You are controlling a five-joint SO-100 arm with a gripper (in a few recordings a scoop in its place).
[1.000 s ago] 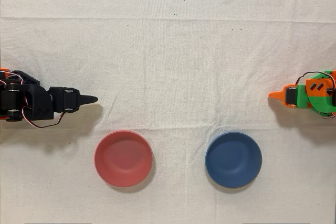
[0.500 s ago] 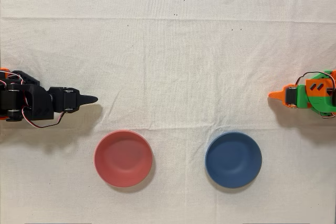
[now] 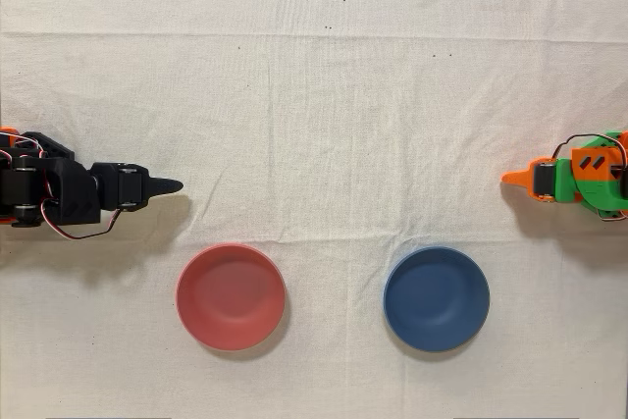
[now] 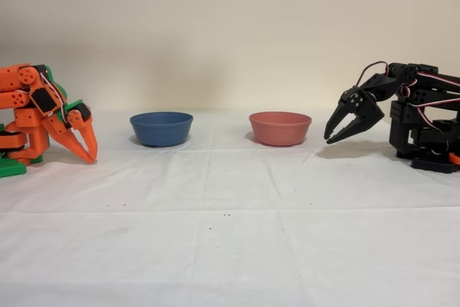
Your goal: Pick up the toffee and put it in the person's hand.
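My black gripper (image 3: 175,184) rests at the left edge of the overhead view, folded back near its base and pointing toward the table's middle. In the fixed view the gripper (image 4: 330,138) hangs just above the cloth at the right, its fingertips together and nothing between them. The toffee is out of view. The person's hand is out of view as well.
A red bowl (image 3: 231,296) and a blue bowl (image 3: 436,298) stand side by side on the white cloth; both look empty from above. The red bowl (image 4: 279,127) is the nearer one to my gripper. The idle orange arm (image 3: 579,179) sits at the opposite edge.
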